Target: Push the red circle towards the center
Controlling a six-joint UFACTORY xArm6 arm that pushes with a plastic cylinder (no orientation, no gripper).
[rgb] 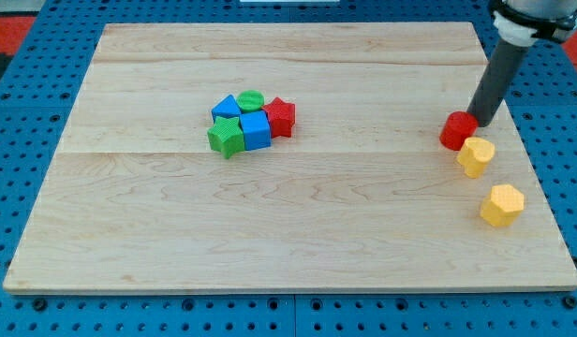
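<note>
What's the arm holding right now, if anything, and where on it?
Nothing is held; there is no gripper, only a rod. My tip rests against the red circle on its side toward the view's right, ready to push rather than grip.

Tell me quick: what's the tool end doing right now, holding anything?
No gripper on this arm, only a rod.
My tip: holding nothing, at the red circle's right edge, apparently touching it.
</note>
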